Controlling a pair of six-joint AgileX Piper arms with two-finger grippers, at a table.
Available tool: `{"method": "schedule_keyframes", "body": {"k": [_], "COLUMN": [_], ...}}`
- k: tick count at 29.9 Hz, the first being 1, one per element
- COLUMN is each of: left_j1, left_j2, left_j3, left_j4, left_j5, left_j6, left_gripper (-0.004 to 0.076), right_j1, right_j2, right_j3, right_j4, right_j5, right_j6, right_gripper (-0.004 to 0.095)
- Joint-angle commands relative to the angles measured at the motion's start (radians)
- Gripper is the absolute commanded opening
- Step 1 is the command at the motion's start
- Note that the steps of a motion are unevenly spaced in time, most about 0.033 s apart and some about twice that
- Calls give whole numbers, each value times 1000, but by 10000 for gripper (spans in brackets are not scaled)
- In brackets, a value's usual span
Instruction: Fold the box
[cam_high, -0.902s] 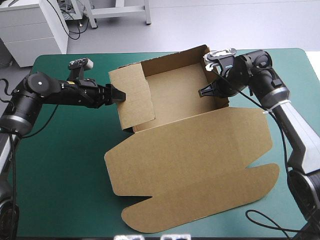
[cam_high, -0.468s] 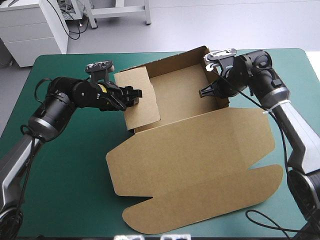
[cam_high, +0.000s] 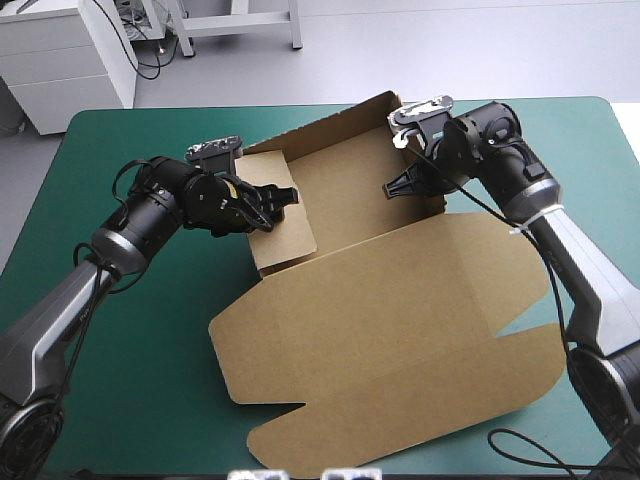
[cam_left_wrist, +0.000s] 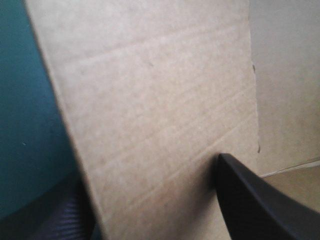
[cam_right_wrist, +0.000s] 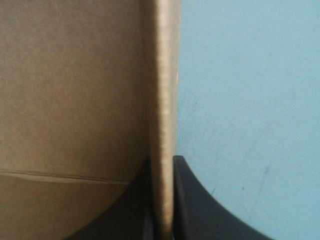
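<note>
Brown box (cam_high: 380, 330) at the middle of the teal-green table (cam_high: 130, 380), far part a tray with walls up, lid flat nearer, left claw (cam_high: 284, 200) open at its left wall, right claw (cam_high: 393, 188) pinching its right wall.

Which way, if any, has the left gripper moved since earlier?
Yes: the left gripper went a little right and down, at the box's left wall.

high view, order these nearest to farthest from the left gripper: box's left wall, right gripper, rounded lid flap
1. box's left wall, at the open left gripper.
2. right gripper, over at the box's other side.
3. rounded lid flap, flat, at the box's near end.
</note>
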Motion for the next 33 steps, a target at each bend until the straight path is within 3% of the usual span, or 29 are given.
{"method": "schedule_keyframes", "body": {"k": [1,8,11,13,17,25,27,33], "left_j1": [-8,-8,-8,-8,-8,-8,-8,-8], "left_j2": [-33,-33,-33,-35,-37,-37,-37,-35], "left_j3": [-31,-31,-31,-31,-31,-31,-31,-59], "left_j4": [-17,-12,-10,-5,13,40,51,208], "left_j5": [-41,-39,-39,-41,-43,-32,-9,73], "left_j6": [-20,-86,-96,-116,-121,-86,-14,15], "left_gripper": [464,462,408,304,2,-8,-8,-8], "right_j1": [18,20,24,24,24,24,24,22], "right_j2": [-52,-52,-52,-52,-52,-52,-49,-3], "right_j3": [-80,-122,-124,-124,-124,-124,-124,-99], "right_j4": [24,20,12,5,-35,-115,-129,-156], "right_j5": [-62,-34,-23,-13,3,39,62,106], "right_j6": [23,28,28,28,42,80,103,227], "right_gripper": [-8,-8,-8,-8,-8,-8,-10,-10]}}
